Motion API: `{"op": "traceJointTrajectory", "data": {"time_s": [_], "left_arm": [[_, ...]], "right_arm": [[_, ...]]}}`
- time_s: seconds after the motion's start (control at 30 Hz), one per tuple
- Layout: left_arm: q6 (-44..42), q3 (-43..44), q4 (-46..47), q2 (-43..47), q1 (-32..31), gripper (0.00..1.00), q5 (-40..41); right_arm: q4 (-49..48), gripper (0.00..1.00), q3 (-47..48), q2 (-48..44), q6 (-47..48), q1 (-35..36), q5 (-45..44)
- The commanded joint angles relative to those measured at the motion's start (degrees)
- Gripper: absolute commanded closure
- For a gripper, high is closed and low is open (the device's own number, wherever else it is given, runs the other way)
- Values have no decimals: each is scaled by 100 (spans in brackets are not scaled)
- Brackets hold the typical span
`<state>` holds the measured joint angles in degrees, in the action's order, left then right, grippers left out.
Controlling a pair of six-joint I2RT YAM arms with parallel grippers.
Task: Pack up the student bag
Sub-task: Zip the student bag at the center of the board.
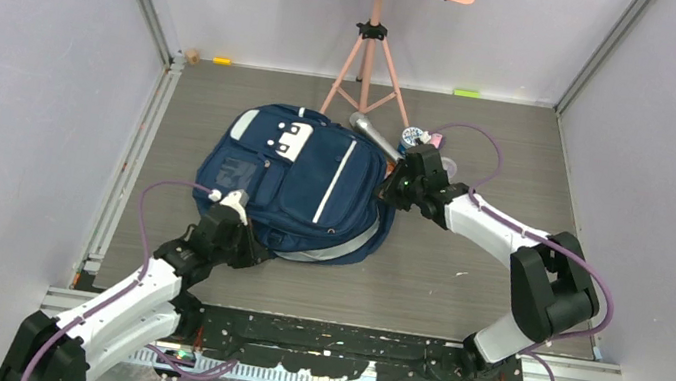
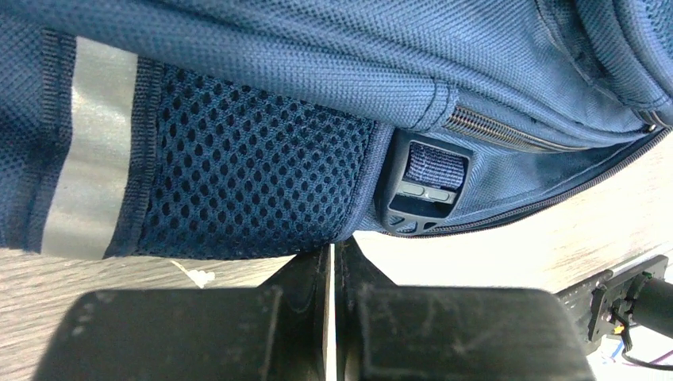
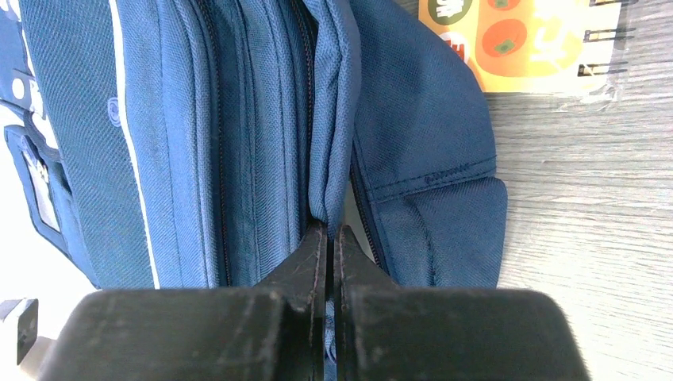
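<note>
**Mid-table, nearer the far edge: backpack gripped at two sides**

Between the tabletop's centre and its far edge lies the large navy blue fabric backpack (image 1: 300, 180) with thin white stripes, front side up, its white patch (image 1: 289, 140) towards the far-left corner. On its near-left side the left gripper (image 1: 246, 236) meets the bag's edge; from the left wrist camera the left gripper (image 2: 332, 250) has its fingers pressed together with only a thin slit between them, tips against the lower seam of the backpack (image 2: 317, 48) just under a dark blue mesh side pocket (image 2: 254, 182); whether any cloth is caught there I cannot tell; a grey reflective strip (image 2: 95, 151) runs left of the mesh and a dark plastic strap buckle (image 2: 424, 182) sits right of it. On the side facing the right edge, the right gripper (image 1: 390, 190) reaches the bag; in its own camera the right gripper (image 3: 327, 230) is closed tight on a fold of the backpack (image 3: 238, 119) fabric, which runs down between the fingertips. Beside that fold, on the grey wood-grain tabletop (image 3: 587, 198), lies a clear packet with orange fruit pictures (image 3: 524, 40). Towards the far edge a silver metal cylinder (image 1: 374, 135) lies just beside the bag, near the feet of a pink tripod stand (image 1: 367, 63).
</note>
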<state>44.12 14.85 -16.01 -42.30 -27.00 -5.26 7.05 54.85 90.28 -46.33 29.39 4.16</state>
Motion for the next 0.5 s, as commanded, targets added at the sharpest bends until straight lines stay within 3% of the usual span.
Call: {"op": "traceJointTrajectory", "data": {"time_s": [0.0,0.27,0.47], "left_arm": [[-63,224,473,-39,-113,100,-342],[6,578,747,-353,-452,100,-549],[134,990,1068,-920,-1022,100,-206]], "right_arm": [[-612,100,7,104,-160,-21,60],[-884,100,-100,205,-304,-12,173],[-1052,100,-198,203,-398,-3,166]]}}
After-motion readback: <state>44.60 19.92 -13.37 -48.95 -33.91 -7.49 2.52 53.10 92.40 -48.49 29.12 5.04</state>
